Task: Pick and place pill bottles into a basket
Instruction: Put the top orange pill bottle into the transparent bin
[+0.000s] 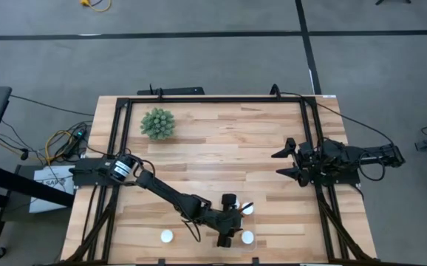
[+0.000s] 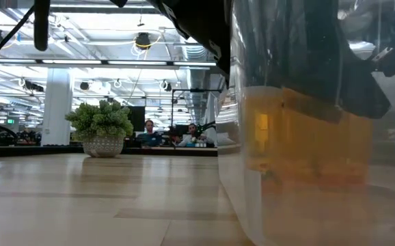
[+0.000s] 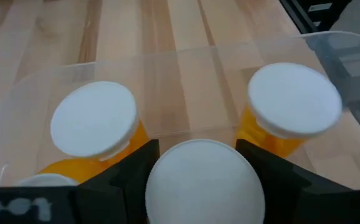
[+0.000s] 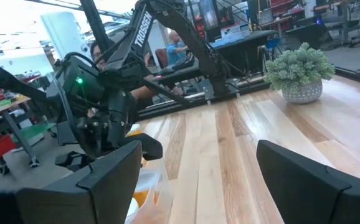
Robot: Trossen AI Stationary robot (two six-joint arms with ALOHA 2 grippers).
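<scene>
Capped bottle [image 3: 205, 180] sits between left gripper [image 3: 198, 163] fingers, over basket [image 3: 167, 59].
Lower straight between two seated bottles, then release; right gripper [image 1: 290, 162] waits open, empty.

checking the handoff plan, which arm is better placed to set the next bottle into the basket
Left. The left pincer is over the basket with a white-capped pill bottle between its fingers, beside three bottles already inside. The right pincer hangs open and empty by the table's right edge, far from the basket.
</scene>
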